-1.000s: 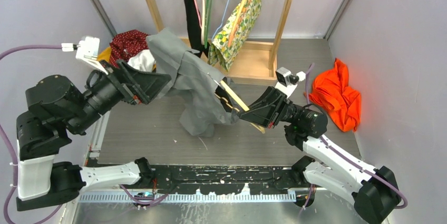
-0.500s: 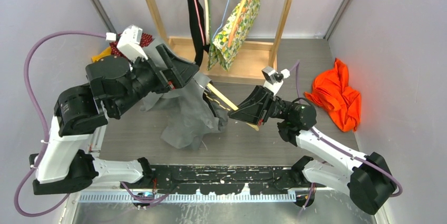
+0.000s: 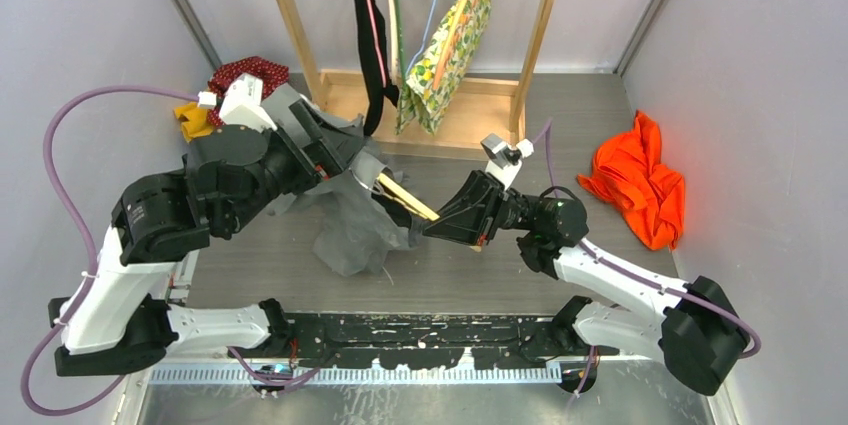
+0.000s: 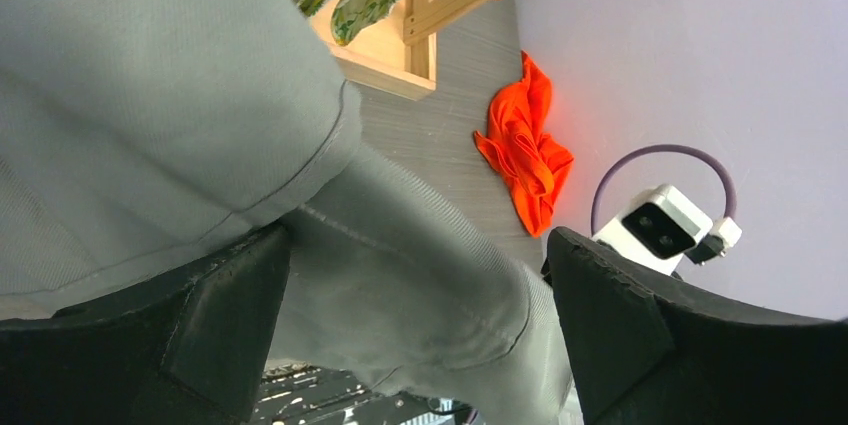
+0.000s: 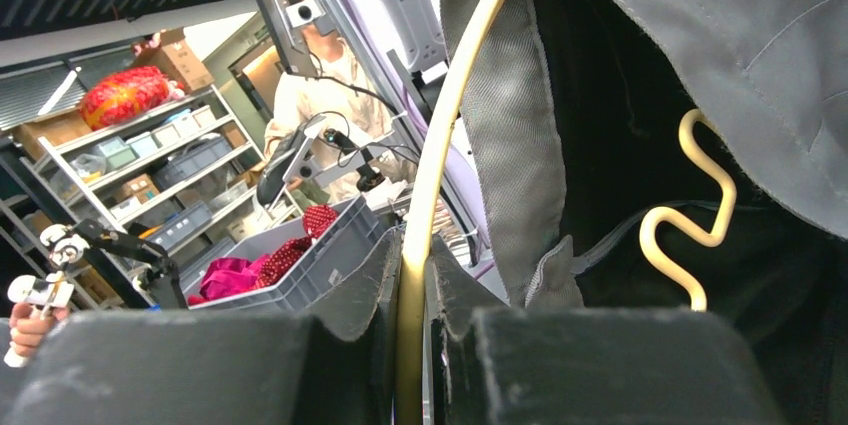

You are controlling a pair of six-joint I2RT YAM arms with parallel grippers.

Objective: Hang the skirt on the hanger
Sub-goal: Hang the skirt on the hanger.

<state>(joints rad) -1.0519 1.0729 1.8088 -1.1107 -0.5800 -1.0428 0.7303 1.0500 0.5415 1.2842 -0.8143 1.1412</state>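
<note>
The grey skirt (image 3: pixel 350 230) hangs in a crumpled heap at the table's middle, draped over one end of the pale yellow hanger (image 3: pixel 405 195). My right gripper (image 3: pixel 437 226) is shut on the hanger's bar (image 5: pixel 415 195), which runs up between its pads. The skirt (image 5: pixel 720 45) covers the hanger's arm, and its dark inside and zip show there. My left gripper (image 3: pixel 352 150) sits at the skirt's upper left edge with its jaws wide open. In the left wrist view grey fabric (image 4: pixel 400 285) fills the gap between the fingers (image 4: pixel 620 335) and brushes the left one.
A wooden rack (image 3: pixel 290 15) stands at the back with a floral garment (image 3: pixel 455 40) and a black one (image 3: pixel 370 45) hanging on it. An orange cloth (image 3: pixel 640 190) lies at the right. A red dotted cloth (image 3: pixel 245 75) and a yellow item (image 3: pixel 190 120) lie back left.
My left arm has dropped and swung right, over the skirt's top edge. The skirt has sagged lower. My right gripper has shifted left with the hanger.
</note>
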